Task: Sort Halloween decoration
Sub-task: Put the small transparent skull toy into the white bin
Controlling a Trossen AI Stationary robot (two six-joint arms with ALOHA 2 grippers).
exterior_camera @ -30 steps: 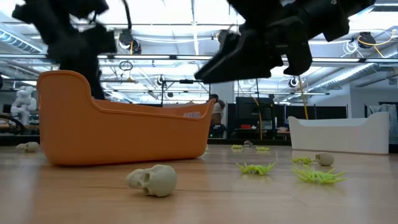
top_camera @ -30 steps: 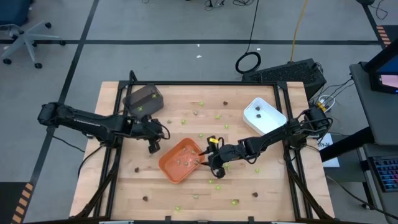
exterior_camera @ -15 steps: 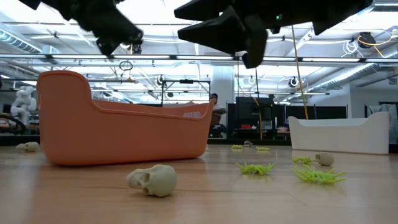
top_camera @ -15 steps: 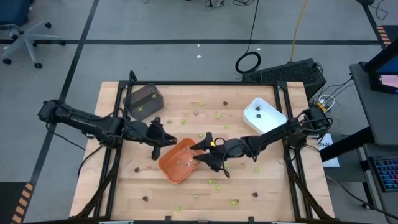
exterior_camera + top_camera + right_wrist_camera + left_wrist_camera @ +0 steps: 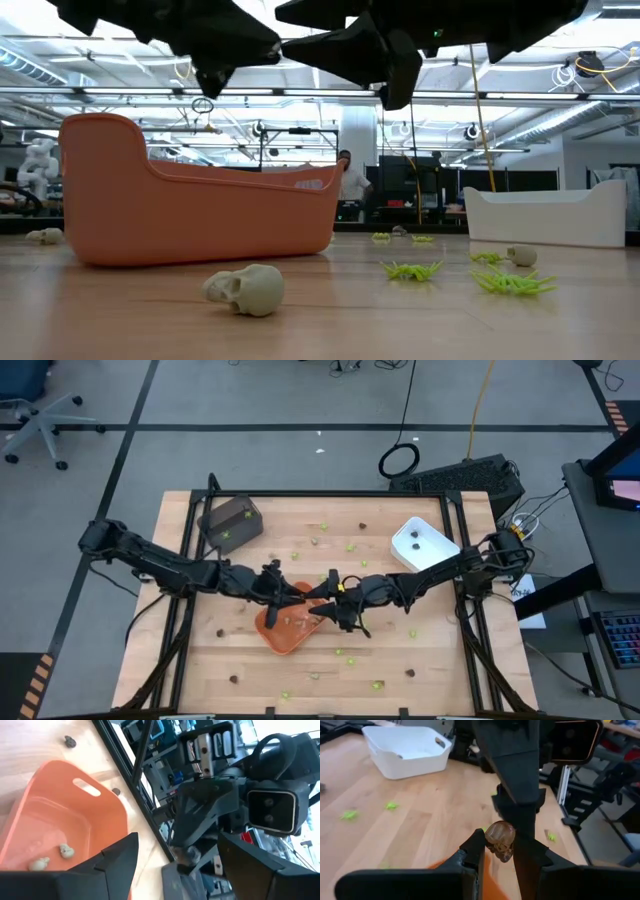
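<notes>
Halloween decoration pieces lie scattered on the table around the orange tray [image 5: 285, 628]. One brown skull [image 5: 500, 840] sits pinched between the left gripper [image 5: 499, 851] fingers, above the orange tray; several tan-grey pieces lie inside the tray. Right gripper [image 5: 335, 612] hangs at the tray's rim, jaws spread wide, empty. Skull likely hard, light, rounded and prone to slip, so pinch across its widest part. Green spiders [image 5: 412, 270] look thin-legged, probably flexible.

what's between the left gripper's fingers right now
A dark brown skull, pinched between the left gripper fingers; the left wrist view shows it, with the orange tray below.
</notes>
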